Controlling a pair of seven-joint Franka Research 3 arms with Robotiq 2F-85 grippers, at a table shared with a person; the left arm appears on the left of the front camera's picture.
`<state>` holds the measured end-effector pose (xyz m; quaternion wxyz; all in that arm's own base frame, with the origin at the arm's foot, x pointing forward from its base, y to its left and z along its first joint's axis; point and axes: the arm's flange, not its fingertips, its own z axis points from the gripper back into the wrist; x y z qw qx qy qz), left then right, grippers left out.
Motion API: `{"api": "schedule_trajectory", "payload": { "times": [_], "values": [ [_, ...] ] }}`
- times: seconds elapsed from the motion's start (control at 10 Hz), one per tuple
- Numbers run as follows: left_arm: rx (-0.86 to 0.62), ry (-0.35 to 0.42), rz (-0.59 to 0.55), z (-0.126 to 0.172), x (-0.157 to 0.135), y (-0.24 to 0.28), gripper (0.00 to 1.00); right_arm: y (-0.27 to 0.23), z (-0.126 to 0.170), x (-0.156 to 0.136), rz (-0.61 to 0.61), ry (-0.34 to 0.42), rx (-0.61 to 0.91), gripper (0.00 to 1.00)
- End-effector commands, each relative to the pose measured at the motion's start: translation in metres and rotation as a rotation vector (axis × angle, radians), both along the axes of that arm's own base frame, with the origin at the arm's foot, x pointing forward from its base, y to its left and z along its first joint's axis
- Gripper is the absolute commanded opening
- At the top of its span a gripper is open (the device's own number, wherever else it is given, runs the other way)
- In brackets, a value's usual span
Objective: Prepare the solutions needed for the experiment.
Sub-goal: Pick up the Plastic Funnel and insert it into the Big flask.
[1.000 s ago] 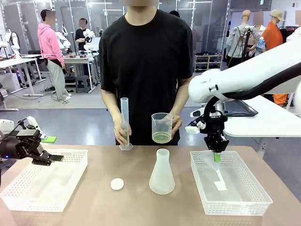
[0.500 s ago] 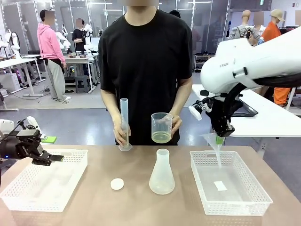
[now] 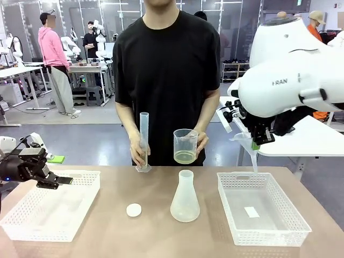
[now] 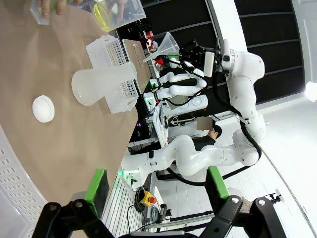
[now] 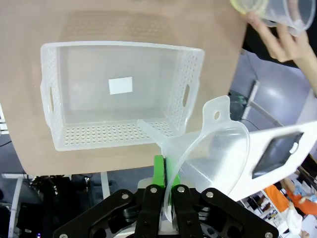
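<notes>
The pale yellow solution lies shallow in a clear beaker that the person holds above the table's far edge. Their other hand steadies a tall measuring cylinder. A frosted conical flask stands mid-table. My right gripper is shut on the rim of a clear funnel, high above the right basket; in the right wrist view the funnel tilts across my right gripper. My left gripper hangs open over the left basket, nothing between its fingers.
A white round cap lies on the table left of the flask. The right basket holds a small white label on its floor. A white side table stands behind my right arm.
My right arm has lifted the funnel out of the right basket, up and slightly right. The left arm and the person's hands have stayed put.
</notes>
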<state>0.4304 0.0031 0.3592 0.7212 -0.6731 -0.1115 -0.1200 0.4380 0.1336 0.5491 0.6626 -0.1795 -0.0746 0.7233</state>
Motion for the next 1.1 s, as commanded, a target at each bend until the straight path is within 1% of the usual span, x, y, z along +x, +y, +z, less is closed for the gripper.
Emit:
{"api": "schedule_trajectory", "payload": {
  "times": [0.0,0.1,0.3,0.4,0.5,1.0],
  "values": [
    [-0.001,-0.005,0.000,0.002,-0.002,-0.001,1.00,-0.002,-0.002,-0.021,-0.054,-0.138,0.016,0.00],
    [-0.001,-0.005,0.000,0.002,-0.002,-0.001,1.00,0.000,0.003,-0.031,-0.055,-0.187,0.025,0.00],
    [-0.001,-0.005,0.000,0.002,-0.002,-0.001,1.00,0.001,0.006,-0.042,-0.078,-0.223,0.054,0.00],
    [-0.001,-0.005,0.000,0.002,-0.002,-0.001,1.00,-0.001,0.005,-0.039,-0.094,-0.215,0.101,0.00],
    [-0.001,-0.005,0.000,0.002,-0.002,-0.001,1.00,0.002,0.018,-0.036,-0.050,-0.184,0.042,0.00],
    [-0.001,-0.005,0.000,0.002,-0.002,-0.001,1.00,0.002,0.018,-0.036,-0.050,-0.184,0.042,0.00]
  ]
}}
